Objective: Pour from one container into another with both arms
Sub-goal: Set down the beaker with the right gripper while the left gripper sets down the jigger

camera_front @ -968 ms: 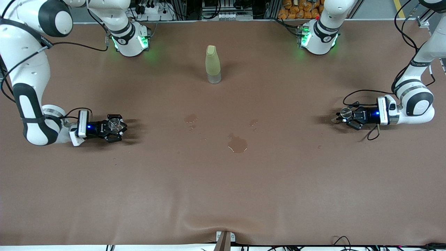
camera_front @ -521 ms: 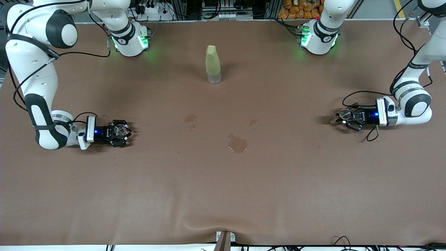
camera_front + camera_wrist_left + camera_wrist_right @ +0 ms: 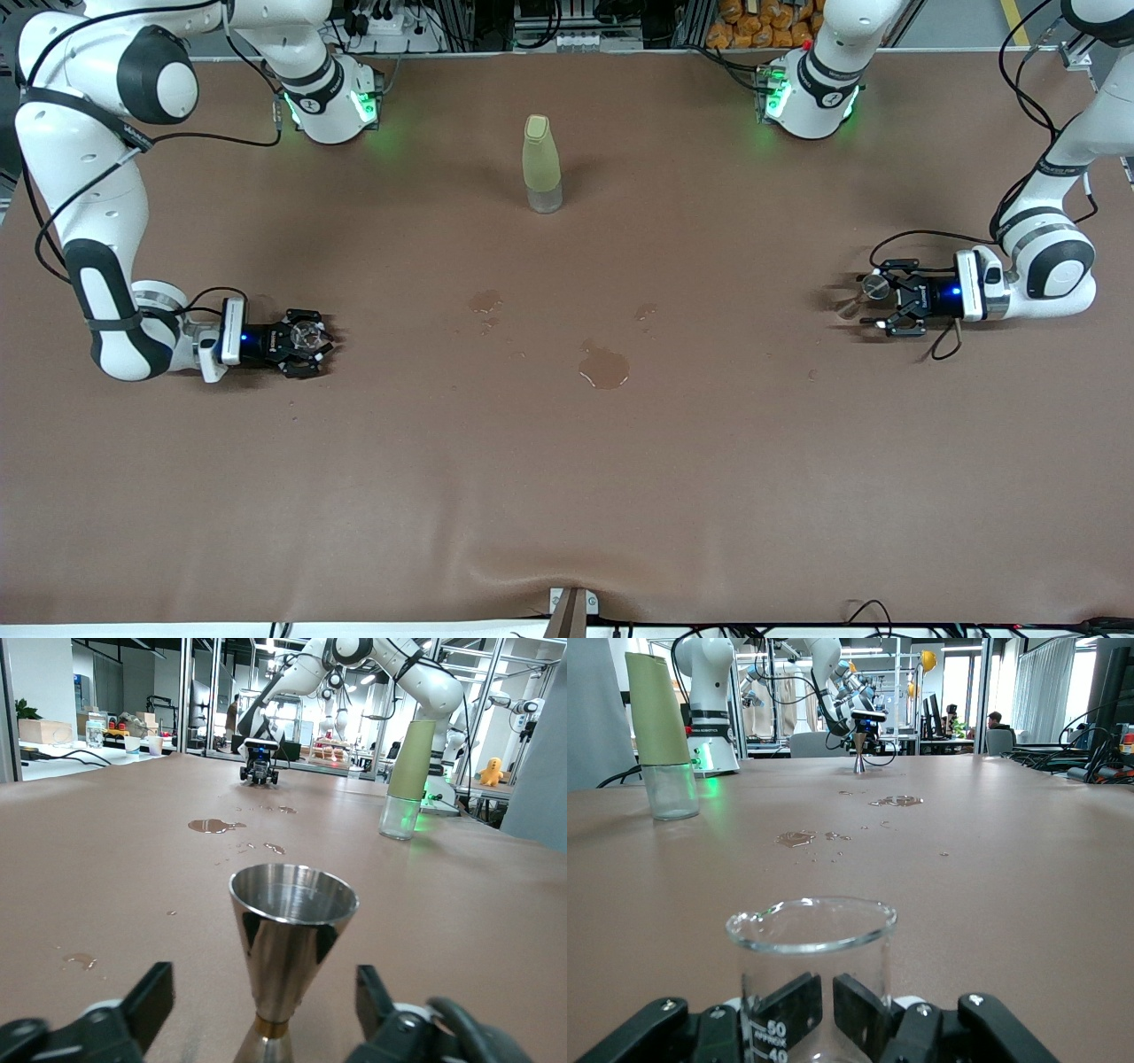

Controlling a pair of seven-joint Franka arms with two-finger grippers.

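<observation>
Left tool (image 3: 873, 306) released, straddling jigger (image 3: 292, 948); right tool (image 3: 312, 341) clenched on clear cup (image 3: 811, 979) (marks "50", "40").

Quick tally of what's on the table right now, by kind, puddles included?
Clear cup: 1
Metal jigger: 1
Yellow-green bottle: 1
Puddles: 3, plus a few small drops
Total: 6

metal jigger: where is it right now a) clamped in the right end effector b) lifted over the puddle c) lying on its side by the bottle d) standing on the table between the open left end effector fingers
d: the metal jigger stands upright on the table, with the left end effector fingers spread apart on either side of it, not touching.
</observation>
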